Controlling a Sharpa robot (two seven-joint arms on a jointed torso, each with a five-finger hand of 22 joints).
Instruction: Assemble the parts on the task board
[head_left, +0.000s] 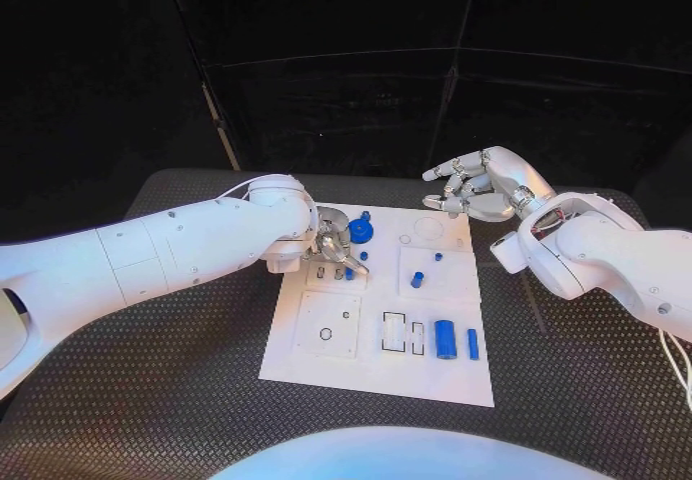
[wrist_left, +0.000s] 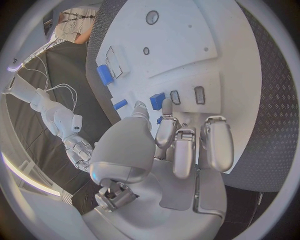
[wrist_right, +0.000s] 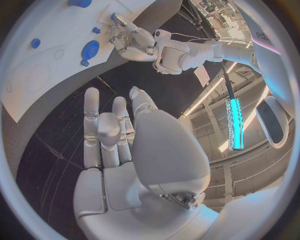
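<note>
Task board (head_left: 378, 345) mid-table, partly assembled: blue parts (head_left: 359, 231) seated near far edge, loose cylinder (head_left: 446, 339) near front. Left hand (head_left: 335, 250) down on board, grip unclear. Right hand (head_left: 480, 187) empty, fingers loosely apart, off board.

The head camera is looking down from above at the black table (head_left: 173, 400) and the task board (head_left: 378, 330). The left wrist camera is sitting close behind the left hand (wrist_left: 181, 140), facing the board. The right wrist camera is facing past the right hand (wrist_right: 125, 145). All 3 are sharing the board.
</note>
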